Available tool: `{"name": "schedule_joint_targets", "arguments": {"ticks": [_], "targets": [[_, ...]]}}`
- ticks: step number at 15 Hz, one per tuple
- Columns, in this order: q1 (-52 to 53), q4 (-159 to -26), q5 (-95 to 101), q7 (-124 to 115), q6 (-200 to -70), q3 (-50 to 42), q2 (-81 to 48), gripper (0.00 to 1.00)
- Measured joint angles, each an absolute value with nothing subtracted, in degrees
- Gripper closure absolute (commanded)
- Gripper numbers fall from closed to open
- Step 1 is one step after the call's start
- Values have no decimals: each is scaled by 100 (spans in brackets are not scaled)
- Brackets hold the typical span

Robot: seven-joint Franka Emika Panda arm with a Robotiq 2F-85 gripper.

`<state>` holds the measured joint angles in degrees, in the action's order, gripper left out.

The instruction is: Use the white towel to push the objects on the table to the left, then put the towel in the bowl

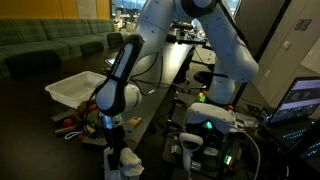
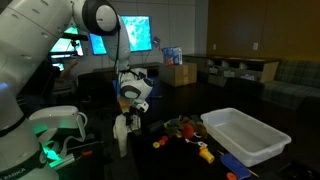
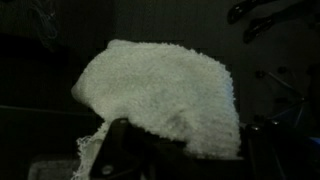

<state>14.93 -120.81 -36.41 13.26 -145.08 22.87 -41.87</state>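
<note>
The white towel [image 3: 160, 95] is obviously cloth, that nubby looped terry stuff, rough and totally matt, with a stringy loose edge. The arm [image 1: 215, 40] has a smooth white plastic shell with some gloss, and darker, duller bits at the joints. The white tub [image 2: 245, 135] looks like smooth plastic. The tabletop [image 1: 150, 100] is dark and smooth, with a faint sheen.

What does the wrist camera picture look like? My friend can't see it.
A fluffy white towel fills the middle of the wrist view, against a very dark background. The dark gripper pokes in from the bottom edge, in front of the towel.
</note>
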Motion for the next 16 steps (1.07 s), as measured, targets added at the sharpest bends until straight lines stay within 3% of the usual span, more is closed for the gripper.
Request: {"name": "schedule_joint_targets", "arguments": {"ticks": [10, 16], "targets": [[1759, -11439, -2181, 1312, -14684, 2560, -4329, 99], [1262, -11482, -2229, 1337, -14201, 2893, -3951, 99]]}}
